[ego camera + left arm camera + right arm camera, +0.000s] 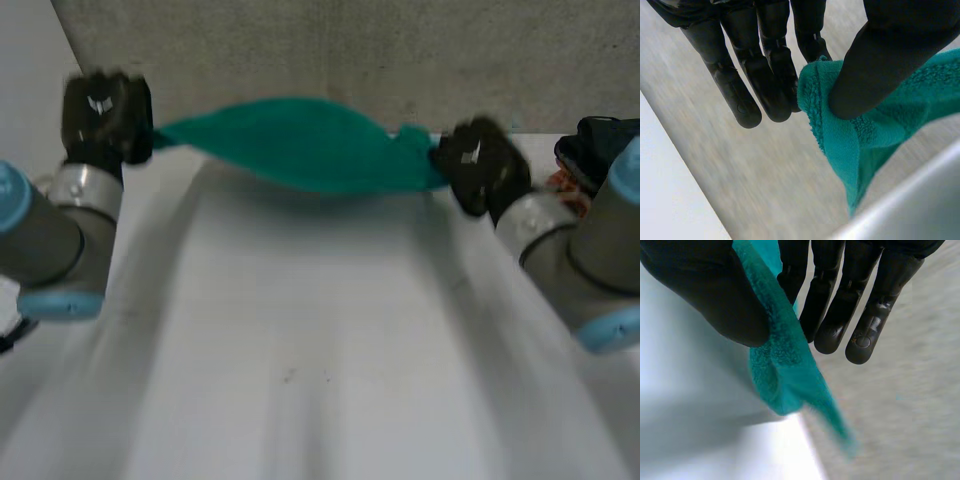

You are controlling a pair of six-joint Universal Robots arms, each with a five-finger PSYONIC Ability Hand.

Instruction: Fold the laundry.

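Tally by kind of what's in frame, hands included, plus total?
towel, green, pinched at one end by each hand: 1
hands, left hand and right hand: 2
dark bundle beyond the right arm, kind unclear: 1
table: 1
Total: 5

The white table lies bare from its middle down to 6 o'clock in the head view, giving broad room between the arms; at 12 o'clock the green towel stretches like a bar along the far edge, one end pinched by the left hand at 10 o'clock, the other by the right hand at 2 o'clock; the left arm blocks 9 o'clock, the right arm 4 o'clock; a dark bundle lies beyond the right hand, toward 3 o'clock.
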